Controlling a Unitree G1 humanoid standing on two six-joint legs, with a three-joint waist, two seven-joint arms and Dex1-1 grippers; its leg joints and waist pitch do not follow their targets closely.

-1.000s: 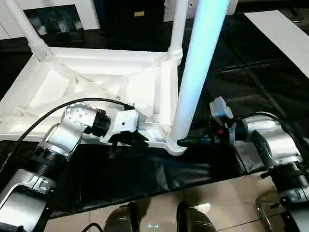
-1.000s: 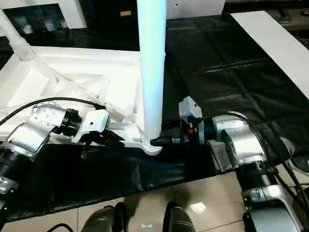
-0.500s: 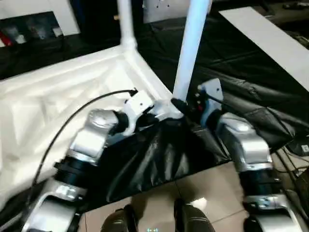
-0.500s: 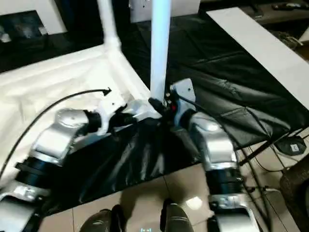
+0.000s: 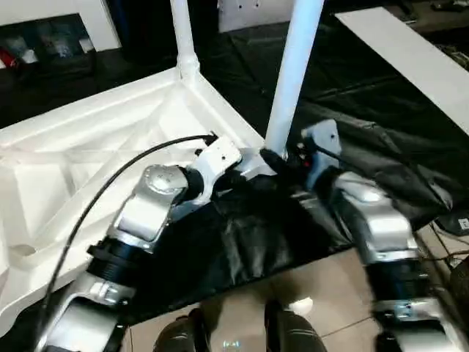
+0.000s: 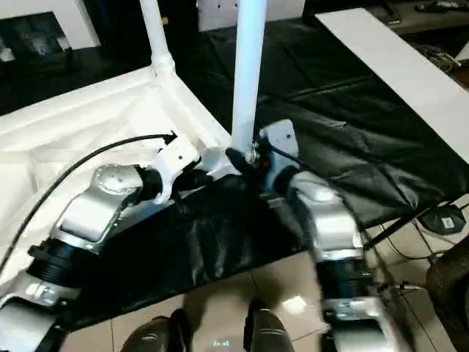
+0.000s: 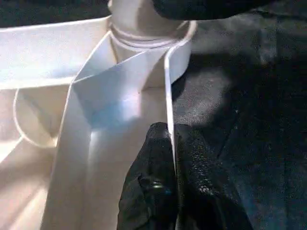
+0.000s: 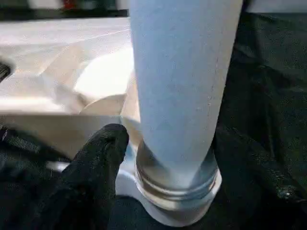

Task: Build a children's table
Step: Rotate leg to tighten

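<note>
We see the small white plastic children's table [image 5: 95,158] lying upside down on the black-covered bench [image 5: 381,95], ribs up. At its nearest corner one long white tubular leg [image 5: 293,73] stands upright in its round socket [image 8: 168,191]. Our right end effector [image 8: 168,158] straddles the leg's base, fingers spread on either side. Our left end effector [image 7: 173,158], nearly closed, pinches the table's thin rim [image 7: 168,96] just beside that socket.

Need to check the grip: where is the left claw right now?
The left claw is pinched shut on the upturned table's rim, beside the near corner socket holding a leg.
</note>
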